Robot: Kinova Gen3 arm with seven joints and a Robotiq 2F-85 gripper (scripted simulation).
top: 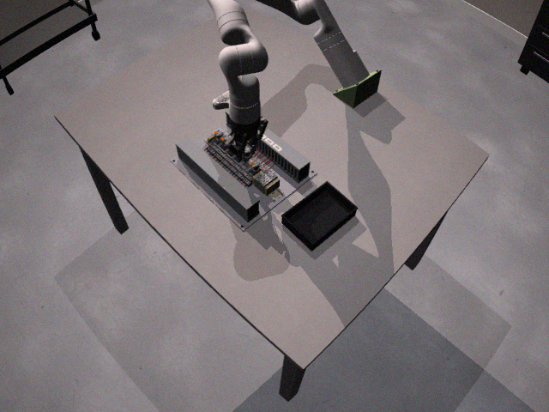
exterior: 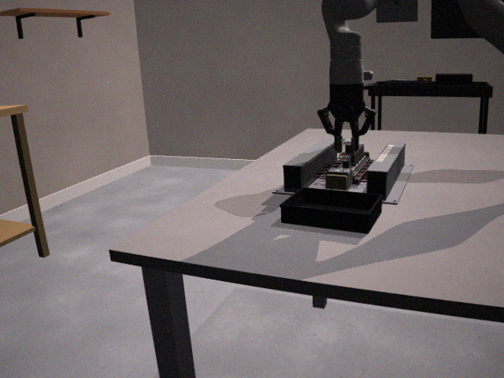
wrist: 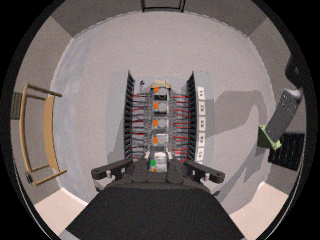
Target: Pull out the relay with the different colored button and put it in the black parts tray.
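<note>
A row of relays stands in sockets between two grey wire ducts on a mounting plate (top: 241,177). In the wrist view several relays (wrist: 159,123) show orange buttons, and the one between my fingers has a green button (wrist: 152,163). My gripper (wrist: 158,156) points straight down over the row and is shut on the green-button relay; it also shows in the top view (top: 239,148) and in the exterior view (exterior: 346,146). I cannot tell whether the relay is lifted out of its socket. The black parts tray (top: 319,214) lies empty beside the plate's end and shows in the exterior view (exterior: 331,209).
The two grey wire ducts (top: 215,181) (top: 283,155) flank the relay row closely. A green bracket (top: 358,89) marks the arm's base on the table. A dark cart (exterior: 427,87) stands behind the table, and wooden shelves (exterior: 16,179) stand at the left.
</note>
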